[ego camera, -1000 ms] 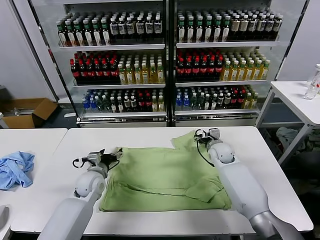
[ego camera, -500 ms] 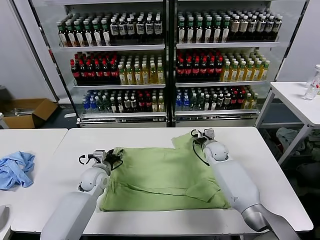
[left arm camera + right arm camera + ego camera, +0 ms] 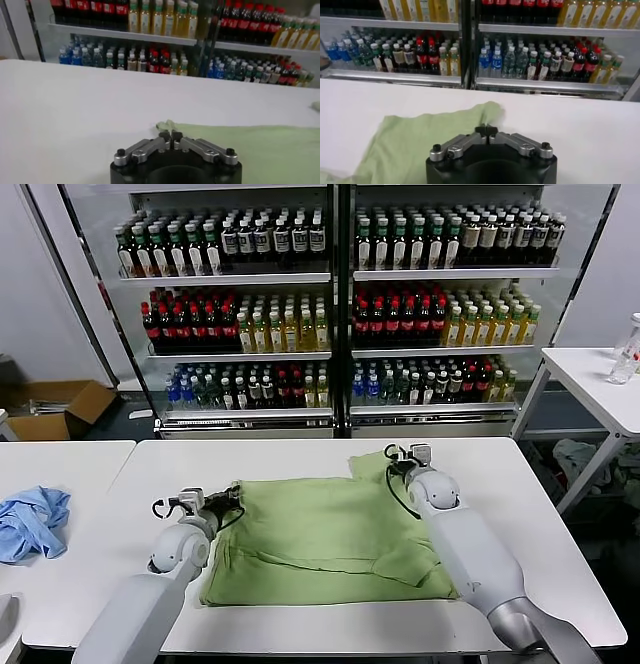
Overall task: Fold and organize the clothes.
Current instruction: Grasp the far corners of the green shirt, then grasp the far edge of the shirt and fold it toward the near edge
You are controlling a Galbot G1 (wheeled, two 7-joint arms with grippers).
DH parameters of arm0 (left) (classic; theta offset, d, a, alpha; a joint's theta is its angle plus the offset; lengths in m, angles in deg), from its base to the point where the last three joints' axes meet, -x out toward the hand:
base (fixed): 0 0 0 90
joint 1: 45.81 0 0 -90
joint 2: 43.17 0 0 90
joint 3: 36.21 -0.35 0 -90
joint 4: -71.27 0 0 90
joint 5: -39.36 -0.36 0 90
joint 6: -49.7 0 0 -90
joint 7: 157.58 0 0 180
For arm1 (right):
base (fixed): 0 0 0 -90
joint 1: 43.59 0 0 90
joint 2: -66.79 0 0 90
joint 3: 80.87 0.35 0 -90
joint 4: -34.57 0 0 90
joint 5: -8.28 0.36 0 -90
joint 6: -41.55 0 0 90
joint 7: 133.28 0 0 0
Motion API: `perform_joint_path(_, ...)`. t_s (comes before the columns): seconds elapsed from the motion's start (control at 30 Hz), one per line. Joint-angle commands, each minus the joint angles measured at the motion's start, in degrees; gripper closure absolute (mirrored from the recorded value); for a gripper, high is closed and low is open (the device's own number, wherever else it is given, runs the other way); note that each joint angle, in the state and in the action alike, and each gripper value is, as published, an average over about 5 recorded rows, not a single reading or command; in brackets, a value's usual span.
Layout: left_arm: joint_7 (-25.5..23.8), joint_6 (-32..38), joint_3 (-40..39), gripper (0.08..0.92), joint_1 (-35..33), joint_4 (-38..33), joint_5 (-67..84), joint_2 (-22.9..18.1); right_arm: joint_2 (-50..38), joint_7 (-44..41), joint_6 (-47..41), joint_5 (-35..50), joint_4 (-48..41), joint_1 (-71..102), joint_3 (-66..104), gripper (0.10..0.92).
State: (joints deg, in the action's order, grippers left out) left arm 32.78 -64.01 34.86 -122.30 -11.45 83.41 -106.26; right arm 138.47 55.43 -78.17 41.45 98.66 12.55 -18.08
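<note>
Between closed left gripper (image 3: 170,135) and right gripper (image 3: 489,130), each pinching an edge: polo shirt (image 3: 320,534), soft, light; grip corners.

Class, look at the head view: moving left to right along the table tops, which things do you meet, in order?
Light blue cloth → left claw → green polo shirt → right claw → clear bottle on the side table.

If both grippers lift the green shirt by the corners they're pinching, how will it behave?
The green shirt lies limp and creased on the table, so it would likely sag between the left gripper and right gripper. Thin fabric, probably light. Each gripper is shut on only a corner, so it might slip out.
</note>
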Motion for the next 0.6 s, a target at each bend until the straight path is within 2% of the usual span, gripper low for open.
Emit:
perform_joint_path(0.03, -0.81, 3.56, 5.11, 0.914, -5.29, -10.07, 6.48, 1.1, -5.94, 0.8, 1.02, 5.15, 17.41, 5.4, 3.09, 0.919)
perform_joint_path(0.43, -0.07, 1.98, 10.82, 0.914, -19.99, -25.29, 6.44, 4.32, -14.33, 3.06, -1.36, 8.7, 40.17, 23.52, 13.18, 0.919)
perform_joint_path(0.6, -0.35, 1.74, 11.41, 0.914, -24.66, -27.49, 4.3, 4.8, -16.1, 3.73, -1.84, 8.02, 43.74, 30.55, 16.98, 0.919)
